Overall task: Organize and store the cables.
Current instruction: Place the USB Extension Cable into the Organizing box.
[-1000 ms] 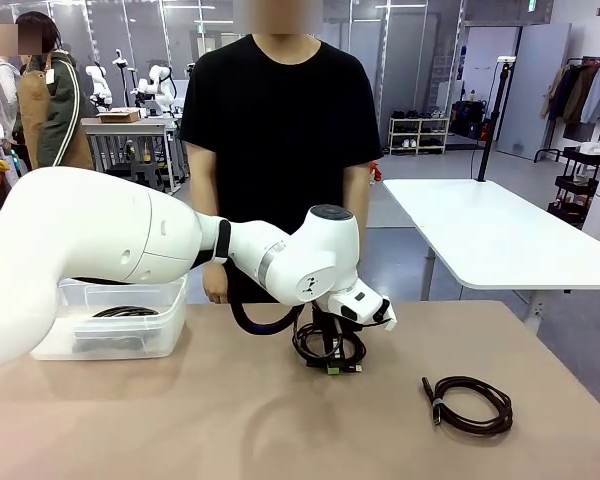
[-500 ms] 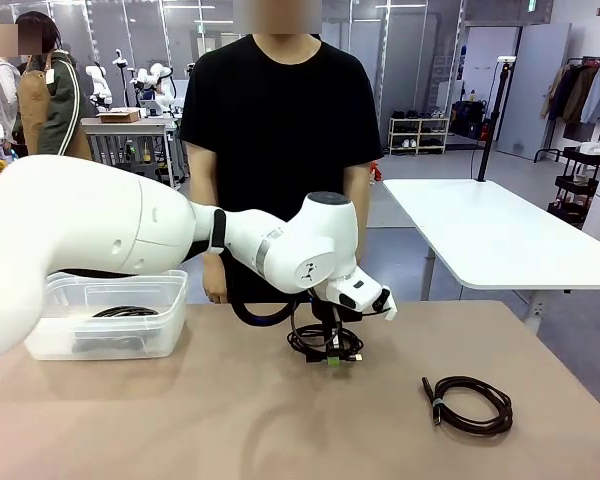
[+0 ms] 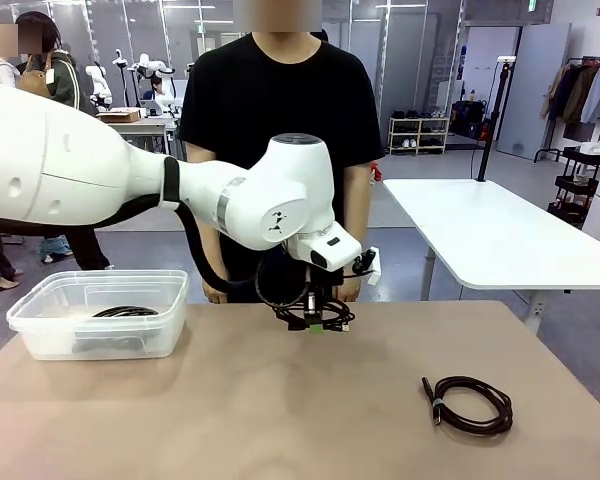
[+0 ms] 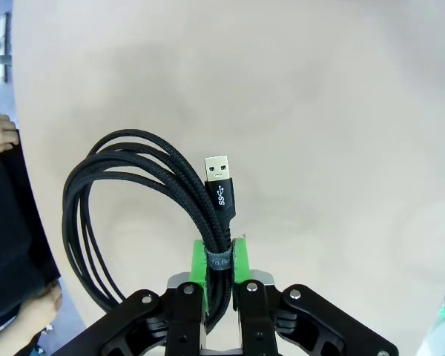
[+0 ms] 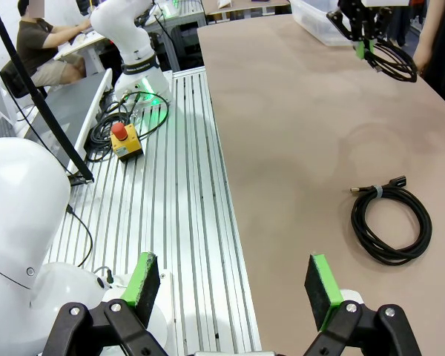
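Nearest, the right gripper (image 5: 231, 288) waits with its fingers wide and holds nothing. Before it one coil (image 3: 468, 403) lies flat on the matte tan table (image 3: 230, 420). Farther, the left gripper (image 3: 317, 322) is pinched narrow on a second coil (image 4: 133, 193). A second ago this one lay on the table; now it hangs lifted, shifted toward the bin (image 3: 40, 318). So the pick looks done and the carry comes next. Its cord is braided and black, and the USB plug (image 4: 219, 182) has a metal tip. The clear plastic bin already holds a cable (image 3: 125, 312).
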`<state>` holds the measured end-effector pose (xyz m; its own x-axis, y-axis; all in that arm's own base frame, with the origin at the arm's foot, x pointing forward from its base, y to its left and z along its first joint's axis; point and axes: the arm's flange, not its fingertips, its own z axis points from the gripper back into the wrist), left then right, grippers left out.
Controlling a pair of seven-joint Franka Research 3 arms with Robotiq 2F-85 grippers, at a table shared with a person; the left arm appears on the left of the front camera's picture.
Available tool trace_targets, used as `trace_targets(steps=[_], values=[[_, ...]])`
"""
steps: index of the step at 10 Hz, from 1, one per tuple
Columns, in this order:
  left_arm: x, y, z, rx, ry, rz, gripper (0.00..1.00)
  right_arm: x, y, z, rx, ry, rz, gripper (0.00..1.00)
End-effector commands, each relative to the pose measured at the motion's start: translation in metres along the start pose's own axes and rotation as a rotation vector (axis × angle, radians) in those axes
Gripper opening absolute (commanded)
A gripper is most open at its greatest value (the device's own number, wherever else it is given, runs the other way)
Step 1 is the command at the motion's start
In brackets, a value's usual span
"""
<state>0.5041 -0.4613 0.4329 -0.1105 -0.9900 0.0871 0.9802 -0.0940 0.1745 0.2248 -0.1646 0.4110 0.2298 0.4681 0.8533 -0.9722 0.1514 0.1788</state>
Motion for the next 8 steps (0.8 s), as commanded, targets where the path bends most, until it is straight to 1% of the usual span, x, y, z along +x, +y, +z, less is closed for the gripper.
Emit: trace_targets(steps=[1, 2, 3, 8], values=[[-0.019, -0.021, -0.004, -0.006, -0.043, -0.009, 0.05, -0.001, 0.001, 0.001, -0.005, -0.004, 0.006, 1.0], [-0.02, -0.022, -0.007, 0.003, -0.047, -0.025, 0.05, -0.001, 0.001, 0.001, -0.005, -0.004, 0.006, 1.0], [-0.005, -0.006, 0.001, -0.003, -0.001, 0.005, 0.05, -0.001, 0.001, 0.001, -0.005, -0.004, 0.006, 1.0], [-0.005, -0.006, 0.001, -0.003, -0.001, 0.005, 0.05, -0.001, 0.001, 0.001, -0.005, -0.004, 0.006, 1.0]])
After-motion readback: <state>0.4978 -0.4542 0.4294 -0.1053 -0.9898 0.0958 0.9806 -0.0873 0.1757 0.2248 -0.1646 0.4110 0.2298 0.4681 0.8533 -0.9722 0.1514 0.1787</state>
